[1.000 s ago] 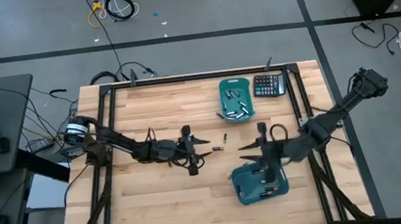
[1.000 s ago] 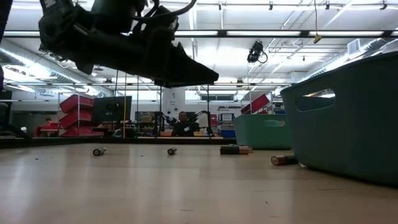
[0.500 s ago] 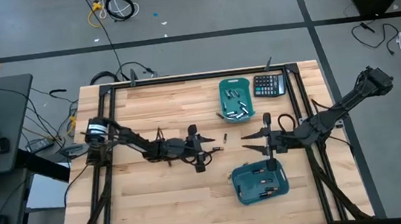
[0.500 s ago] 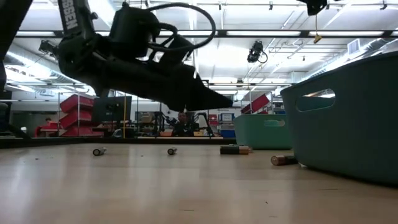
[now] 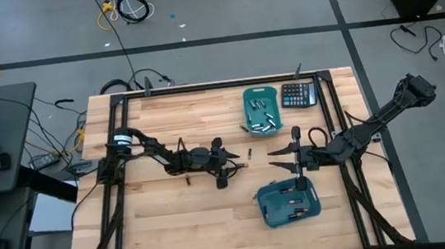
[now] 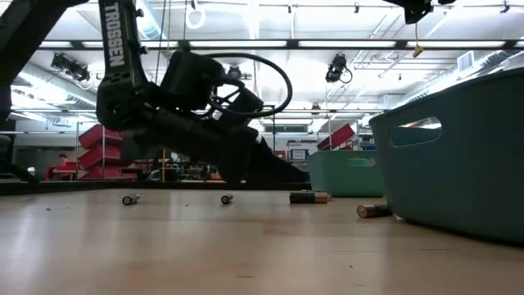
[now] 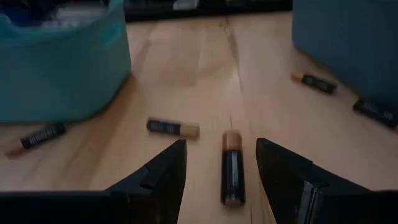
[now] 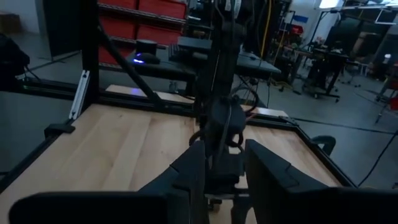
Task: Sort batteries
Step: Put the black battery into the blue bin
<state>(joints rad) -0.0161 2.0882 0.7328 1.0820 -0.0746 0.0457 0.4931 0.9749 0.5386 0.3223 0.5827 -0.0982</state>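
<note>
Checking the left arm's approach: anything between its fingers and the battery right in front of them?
Nothing visible. The battery lies on bare wood between the open fingers of the left gripper, lengthwise. Another battery lies beside it, apart, outside the gap.

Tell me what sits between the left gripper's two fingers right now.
In the left wrist view, a dark battery with a copper end lies on the wood, lengthwise between the left gripper's open fingers, untouched.

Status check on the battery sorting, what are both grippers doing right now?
Left gripper open, low over a loose battery lying between its fingers. Right gripper empty, above the table beside the near bin. Nothing in the way.
</note>
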